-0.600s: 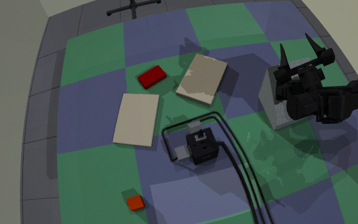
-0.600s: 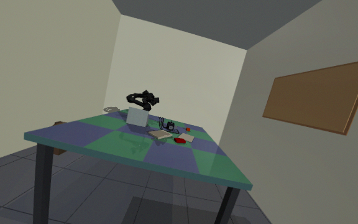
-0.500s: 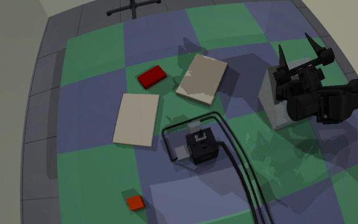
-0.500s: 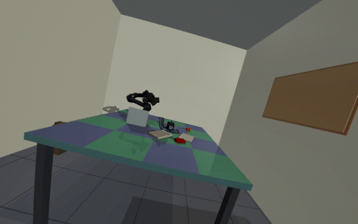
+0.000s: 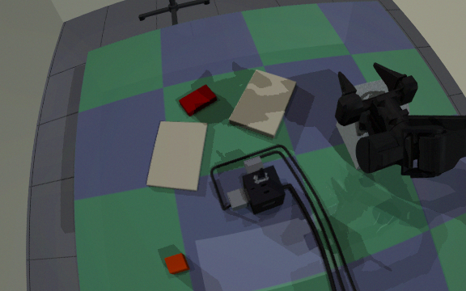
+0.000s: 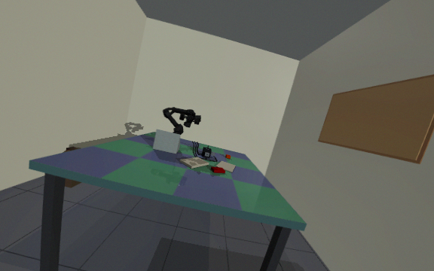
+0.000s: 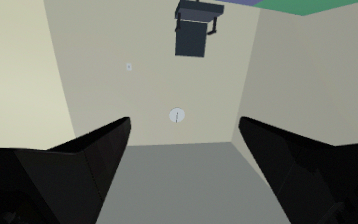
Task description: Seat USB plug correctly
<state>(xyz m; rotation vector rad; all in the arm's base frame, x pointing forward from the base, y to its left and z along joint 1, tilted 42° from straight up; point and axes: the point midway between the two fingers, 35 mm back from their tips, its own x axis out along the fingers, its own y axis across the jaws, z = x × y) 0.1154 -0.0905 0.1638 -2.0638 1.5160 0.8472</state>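
Hovering high above the table [image 5: 108, 73] near its right edge, the gripper [image 5: 366, 82] is standing spread wide and gripping nothing. Well apart, the USB plug [image 5: 260, 176] is sticking up from the power cube [image 5: 264, 191] around the table's middle.

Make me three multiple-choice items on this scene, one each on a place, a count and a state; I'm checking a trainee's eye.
1. Where is the power cube?
A. Inside the cable loop
B. On the red block
C. At the table's far corner

2. How many pale flat slabs lie on the table?
A. One
B. Two
C. Four

3. How is the tool?
A. Shut on the plug
B. Shut, holding nothing
C. Open, holding nothing

Answers: 1 A, black cable curves round it; 2 B, plain slab and mottled slab; 3 C, fingers spread in air.
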